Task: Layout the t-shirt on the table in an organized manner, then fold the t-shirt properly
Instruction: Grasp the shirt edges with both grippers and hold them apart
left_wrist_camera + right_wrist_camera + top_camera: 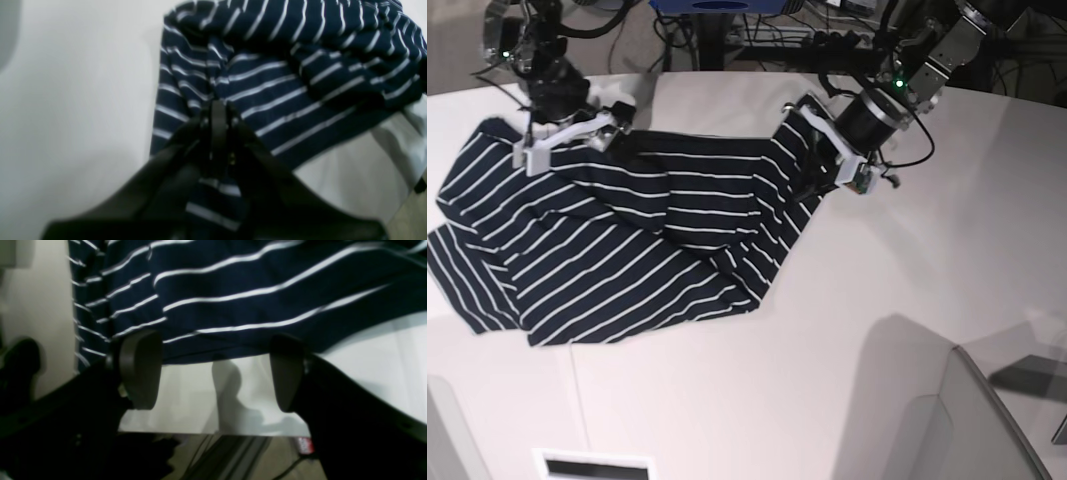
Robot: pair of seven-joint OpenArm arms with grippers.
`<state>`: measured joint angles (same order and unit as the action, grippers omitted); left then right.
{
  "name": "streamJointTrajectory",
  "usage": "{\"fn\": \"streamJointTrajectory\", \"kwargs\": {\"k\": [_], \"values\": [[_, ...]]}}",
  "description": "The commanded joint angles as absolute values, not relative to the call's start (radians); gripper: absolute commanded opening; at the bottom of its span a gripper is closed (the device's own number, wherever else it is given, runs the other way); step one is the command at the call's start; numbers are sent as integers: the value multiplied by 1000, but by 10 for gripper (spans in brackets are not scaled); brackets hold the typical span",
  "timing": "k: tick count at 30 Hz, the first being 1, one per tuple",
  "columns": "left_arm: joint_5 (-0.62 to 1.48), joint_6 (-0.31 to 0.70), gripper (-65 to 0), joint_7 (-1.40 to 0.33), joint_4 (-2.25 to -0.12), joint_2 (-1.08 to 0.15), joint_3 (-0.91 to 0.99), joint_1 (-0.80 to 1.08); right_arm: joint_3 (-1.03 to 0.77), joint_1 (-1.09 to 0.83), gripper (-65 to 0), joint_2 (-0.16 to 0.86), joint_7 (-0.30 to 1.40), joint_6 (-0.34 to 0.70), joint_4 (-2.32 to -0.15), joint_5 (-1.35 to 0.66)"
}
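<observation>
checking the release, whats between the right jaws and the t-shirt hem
Bare white table shows between the open right gripper jaws in the right wrist view; the t-shirt hem lies between the fingertips, unpinched.

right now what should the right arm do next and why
Probably bring the right end effector back onto the shirt edge and regrip. Its jaws stand open with the shirt's edge and table between them, while the left end effector is shut on cloth and the shirt lies bunched, not spread.
</observation>
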<state>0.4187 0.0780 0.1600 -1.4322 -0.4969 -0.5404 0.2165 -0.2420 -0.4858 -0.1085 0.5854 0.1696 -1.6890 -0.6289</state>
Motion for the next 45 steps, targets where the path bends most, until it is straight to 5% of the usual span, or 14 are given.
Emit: {"fn": "streamJointTrajectory", "kwargs": {"k": [1, 20, 24, 29, 38, 45], "values": [[420, 74, -650, 186, -1446, -512, -533, 208, -242, -492, -198, -93, 562, 177, -1678, -651], [420, 74, -650, 186, -1448, -572, -533, 220, -380, -410, -212, -81, 519, 177, -1517, -657], [420, 74, -650, 186, -1451, -572, -533, 220, -372, -395, -314, -81, 522, 177, -1512, -657], [420, 74, -650, 186, -1454, -572, -533, 220, -371, -407, -650, -84, 552, 177, -1575, -659], [418, 79, -650, 186, -1457, -567, -544, 222, -392, -371, -644, -81, 748, 166, -1865, -661], [418, 79, -650, 186, -1457, -561, -544, 220, -533, -282, -642, -85, 964, 166, -1876, -656]]}}
